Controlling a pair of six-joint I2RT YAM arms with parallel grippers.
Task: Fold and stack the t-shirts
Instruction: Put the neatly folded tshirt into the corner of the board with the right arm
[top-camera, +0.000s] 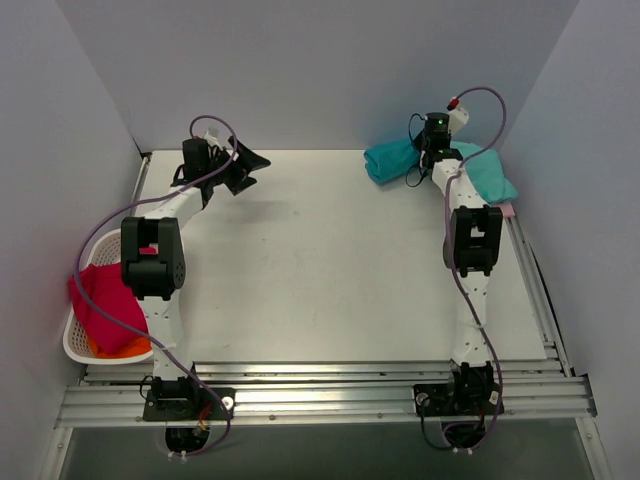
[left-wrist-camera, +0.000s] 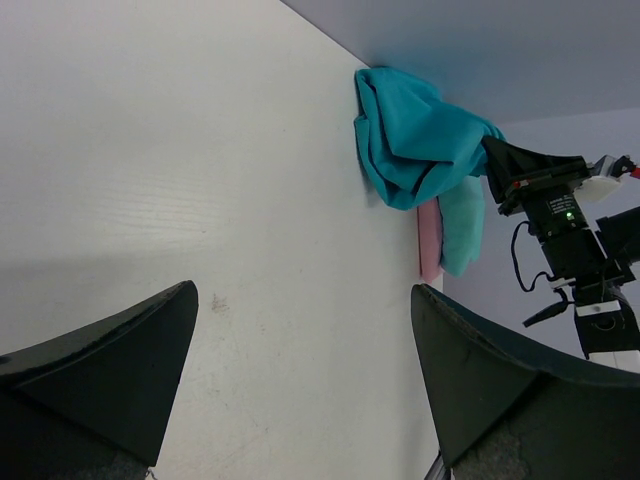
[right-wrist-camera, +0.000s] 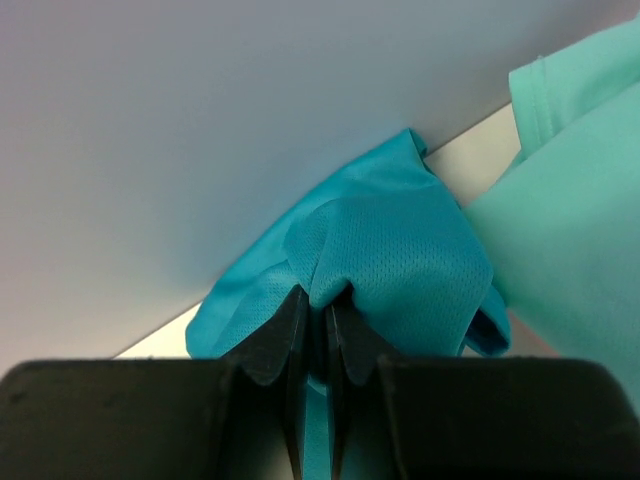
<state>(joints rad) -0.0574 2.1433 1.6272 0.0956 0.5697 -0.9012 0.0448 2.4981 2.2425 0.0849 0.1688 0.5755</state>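
Far right corner of table (top-camera: 320, 270): right gripper (right-wrist-camera: 318, 330) has its jaws pressed nearly together on a fold of the teal-blue shirt (right-wrist-camera: 390, 250); cloth bulges above the fingertips, so the hold looks firm.

Teal-blue shirt is bunched against the back wall; mint-green shirt (right-wrist-camera: 570, 200) lies just beside it to the right, the two touching; a strip of pale pink shirt (left-wrist-camera: 430, 235) shows under the mint one at the table's right edge.

The heap's long axis runs along the far edge, slanting nearer at its right end; the teal end points toward the table's middle.

Left gripper (left-wrist-camera: 303, 295) has its jaws spread wide and holds nothing; it hangs over bare table at the far left, well apart from the heap.

Judgement: the right arm is the nearer and has the cloth; open table for spreading lies to its near-left, so the pull goes that way; the mint shirt may drag along.

White basket (top-camera: 75, 345) with red cloth sits at near left.
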